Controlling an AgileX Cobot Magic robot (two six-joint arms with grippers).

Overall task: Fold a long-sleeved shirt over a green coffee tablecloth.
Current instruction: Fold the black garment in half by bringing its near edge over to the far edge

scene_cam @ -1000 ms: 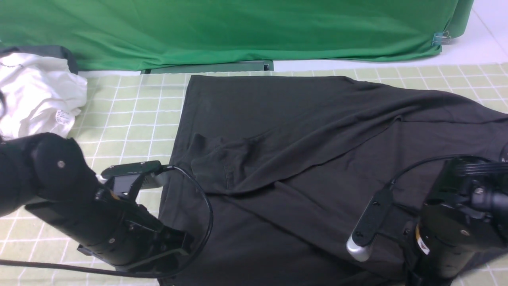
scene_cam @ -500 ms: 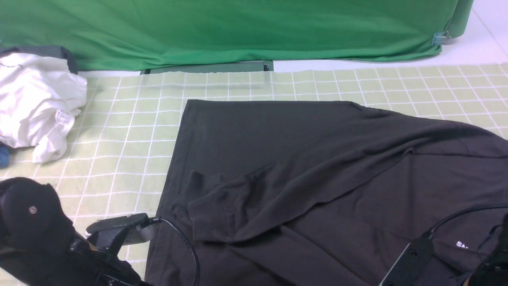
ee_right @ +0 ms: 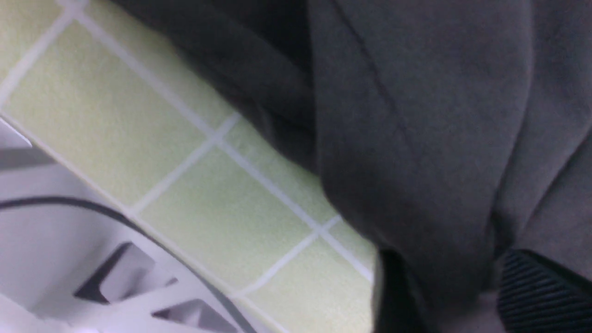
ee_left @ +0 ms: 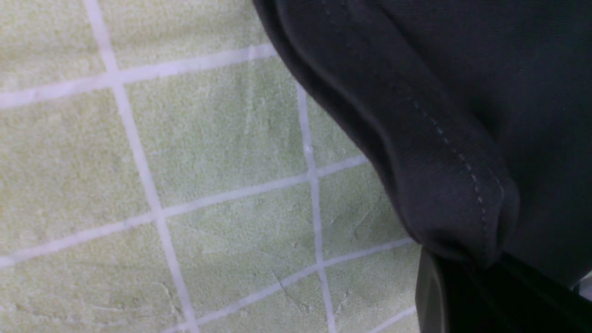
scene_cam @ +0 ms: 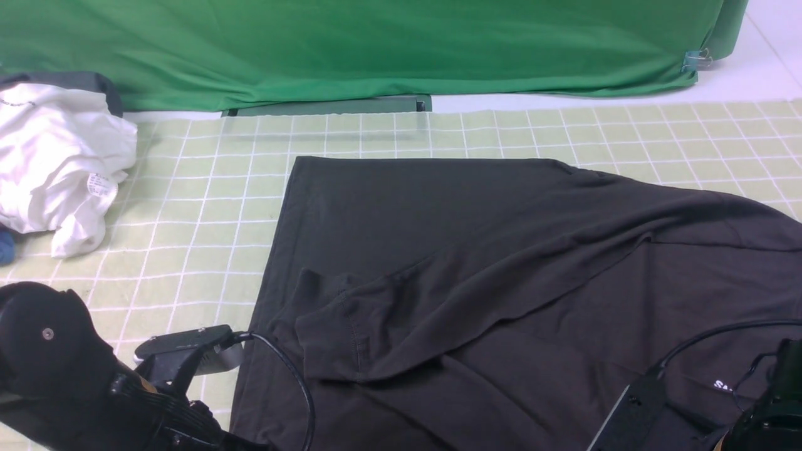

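Observation:
The long-sleeved shirt (scene_cam: 501,250) lies spread, dark charcoal, over the green coffee tablecloth (scene_cam: 207,188), with one sleeve and its cuff (scene_cam: 332,332) folded across the body. A bit of white print (scene_cam: 722,386) shows near my right arm (scene_cam: 764,419). My left arm (scene_cam: 75,376) sits at the shirt's near left corner. In the left wrist view my left gripper (ee_left: 481,273) is shut on the stitched hem (ee_left: 439,185). In the right wrist view my right gripper (ee_right: 453,286) has its jaws apart, and a fold of the shirt (ee_right: 416,138) hangs loosely between them.
A crumpled white garment (scene_cam: 56,163) with a small label lies at the far left. A plain deep green backdrop (scene_cam: 376,50) hangs along the far edge, held by a clip (scene_cam: 692,61). Past the cloth's edge, a white frame (ee_right: 69,277) shows in the right wrist view.
Both arms have drawn back toward the near edge, dragging the shirt with them, so its far hem now lies well short of the backdrop. The right jaws have parted.

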